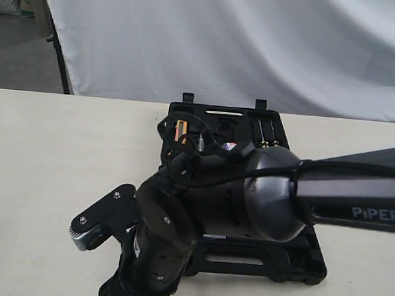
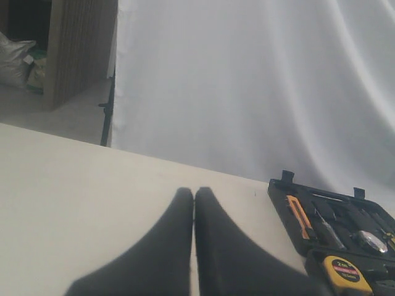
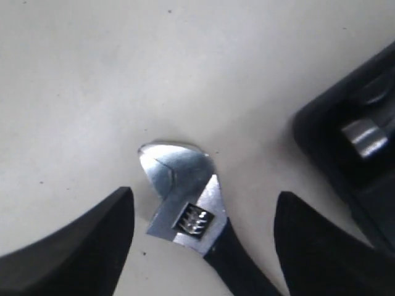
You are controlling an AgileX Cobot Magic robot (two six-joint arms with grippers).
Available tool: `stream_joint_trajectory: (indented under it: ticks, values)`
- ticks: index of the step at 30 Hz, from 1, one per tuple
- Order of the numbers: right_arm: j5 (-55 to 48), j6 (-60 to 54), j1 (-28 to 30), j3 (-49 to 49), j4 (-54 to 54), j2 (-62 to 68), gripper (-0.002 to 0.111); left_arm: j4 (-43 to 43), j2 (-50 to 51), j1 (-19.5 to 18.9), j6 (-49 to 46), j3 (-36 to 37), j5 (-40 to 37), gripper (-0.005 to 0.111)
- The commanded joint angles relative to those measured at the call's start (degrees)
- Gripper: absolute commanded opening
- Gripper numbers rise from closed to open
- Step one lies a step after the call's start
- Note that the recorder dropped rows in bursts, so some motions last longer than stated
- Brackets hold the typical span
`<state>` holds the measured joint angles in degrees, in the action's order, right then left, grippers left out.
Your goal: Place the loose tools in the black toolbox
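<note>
The silver adjustable wrench (image 3: 185,197) lies on the cream table, its black handle running back under my right gripper (image 3: 203,194). That gripper is open, one finger on each side of the wrench head and neither touching it. The black toolbox (image 1: 291,263) lies open just beside it, its corner (image 3: 345,160) close to one finger. A silvery round head (image 3: 364,139), apparently the hammer's, sits in the box. A white-red label (image 1: 229,147) peeks out beside the arm. My left gripper (image 2: 194,190) is shut on nothing, raised over the table left of the box.
A yellow tape measure (image 2: 344,271) and an orange-handled tool (image 2: 299,216) rest in the toolbox recesses. The right arm (image 1: 356,200) crosses over the box and hides its middle. A white backdrop (image 1: 245,43) hangs behind the table's far edge.
</note>
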<state>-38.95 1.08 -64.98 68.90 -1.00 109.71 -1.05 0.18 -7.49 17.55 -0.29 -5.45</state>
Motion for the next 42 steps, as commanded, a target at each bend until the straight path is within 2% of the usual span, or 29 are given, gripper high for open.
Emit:
stream_joint_trajectory:
  ticks: [1, 8, 10, 12, 18, 32, 37, 42]
  values:
    - [0.1, -1.1, -0.8, 0.3, -0.5, 1.9, 0.062, -0.3, -0.2, -1.5, 0.3, -0.2, 0.4, 0.001]
    - [1.5, -2.0, -1.5, 0.3, -0.6, 6.8, 0.062, -0.3, -0.2, -1.5, 0.3, -0.2, 0.4, 0.001]
    - [1.8, -2.4, -1.9, 0.3, -0.5, 7.6, 0.057, -0.3, -0.2, -1.5, 0.3, -0.2, 0.4, 0.001]
    - [2.1, -2.4, -2.1, 0.3, -0.5, 7.8, 0.046, -0.3, -0.2, -1.5, 0.3, -0.2, 0.4, 0.001]
    - [2.4, -2.3, -2.1, 0.3, -0.6, 7.5, -0.001, -0.3, -0.2, -1.5, 0.3, -0.2, 0.4, 0.001]
    - [-1.0, 1.2, 0.0, 0.3, 3.5, -5.7, 0.0, -0.3, -0.2, -1.5, 0.3, -0.2, 0.4, 0.001]
    - [-5.1, 3.0, 4.0, 0.3, 7.0, -8.5, 0.0, -0.3, -0.2, -1.5, 0.3, -0.2, 0.4, 0.001]
    - [-5.5, 1.7, 11.4, 0.4, 9.1, -9.5, 0.0, -0.3, -0.2, -1.5, 0.3, -0.2, 0.4, 0.001]
